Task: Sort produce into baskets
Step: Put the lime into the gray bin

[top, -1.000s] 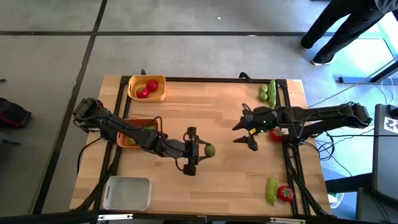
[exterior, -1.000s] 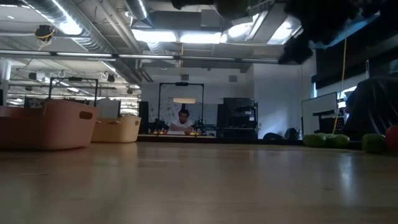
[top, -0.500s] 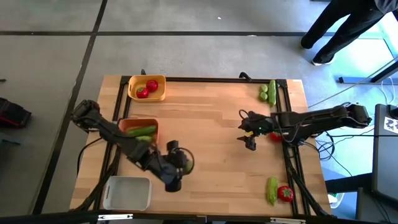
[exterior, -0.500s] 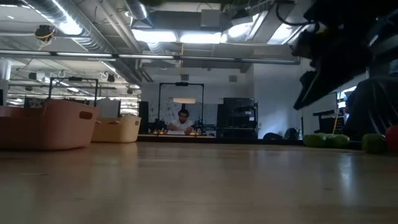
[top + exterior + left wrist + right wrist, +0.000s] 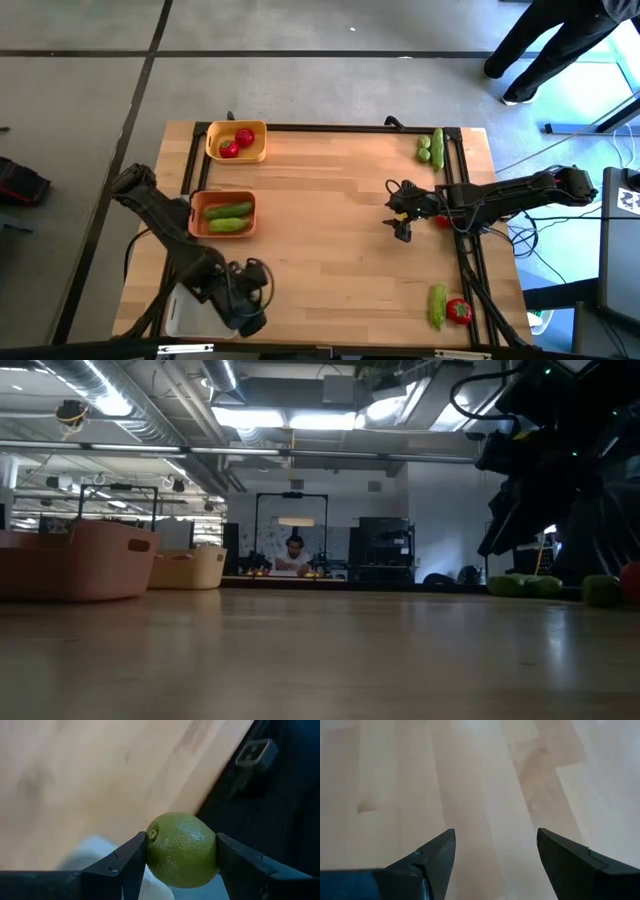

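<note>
My left gripper is shut on a pale-green lime above the near-left corner, at the right end of the white-grey basket. The arm covers much of that basket. The yellow basket holds two red tomatoes. The orange basket holds two green cucumbers. My right gripper is open and empty over bare wood right of the table's middle. A loose tomato lies beside the right arm. My left gripper pinches the lime between its two fingers, one on each side, with the stem nub next to one finger. The lime is lifted clear, above the edge of the white-grey basket.
A cucumber and two limes lie at the far right edge. Another cucumber and a tomato lie at the near right corner. Bare wood fills the table's middle. A person stands on the floor beyond the far right corner.
My left gripper has carried the lime from the table's middle toward the near-left corner, to the white-grey basket, the lime staying clear of the table. My right gripper has come down toward the table and stays open.
</note>
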Robot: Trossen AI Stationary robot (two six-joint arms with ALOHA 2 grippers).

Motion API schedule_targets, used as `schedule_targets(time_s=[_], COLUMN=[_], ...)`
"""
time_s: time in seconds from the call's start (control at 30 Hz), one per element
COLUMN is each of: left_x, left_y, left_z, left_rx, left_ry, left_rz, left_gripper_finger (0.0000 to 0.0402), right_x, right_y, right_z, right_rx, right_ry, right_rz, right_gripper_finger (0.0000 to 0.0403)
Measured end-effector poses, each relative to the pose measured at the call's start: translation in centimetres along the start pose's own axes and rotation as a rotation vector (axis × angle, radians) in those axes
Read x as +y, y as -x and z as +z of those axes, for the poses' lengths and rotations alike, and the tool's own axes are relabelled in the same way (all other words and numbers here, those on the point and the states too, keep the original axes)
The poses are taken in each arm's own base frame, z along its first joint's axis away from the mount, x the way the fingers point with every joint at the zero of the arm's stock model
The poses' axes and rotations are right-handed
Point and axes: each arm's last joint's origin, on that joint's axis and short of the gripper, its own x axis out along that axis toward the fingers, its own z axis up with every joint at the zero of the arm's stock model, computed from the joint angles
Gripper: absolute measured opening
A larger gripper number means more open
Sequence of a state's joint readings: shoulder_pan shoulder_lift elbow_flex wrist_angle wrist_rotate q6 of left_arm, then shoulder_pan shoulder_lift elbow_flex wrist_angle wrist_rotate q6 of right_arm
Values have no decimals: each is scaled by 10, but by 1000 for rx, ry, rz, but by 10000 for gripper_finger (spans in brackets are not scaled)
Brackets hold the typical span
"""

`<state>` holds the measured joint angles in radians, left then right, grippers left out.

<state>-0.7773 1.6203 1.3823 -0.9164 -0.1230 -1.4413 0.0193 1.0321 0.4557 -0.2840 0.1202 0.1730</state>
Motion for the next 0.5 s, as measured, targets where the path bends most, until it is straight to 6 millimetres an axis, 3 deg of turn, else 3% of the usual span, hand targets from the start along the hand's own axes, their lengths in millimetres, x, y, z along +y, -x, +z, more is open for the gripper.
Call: schedule_targets(time_s=[0.5], left_x=[18], left_y=[13], left_z=[-72], left_rx=[118], left_ry=[331], left_rz=[209], left_gripper_finger=[210], right_x=[0], right_y=[0], right_z=[3], right_rx=[-36], right_ry=[73], right_rz=[-25], right_gripper_finger=[269])
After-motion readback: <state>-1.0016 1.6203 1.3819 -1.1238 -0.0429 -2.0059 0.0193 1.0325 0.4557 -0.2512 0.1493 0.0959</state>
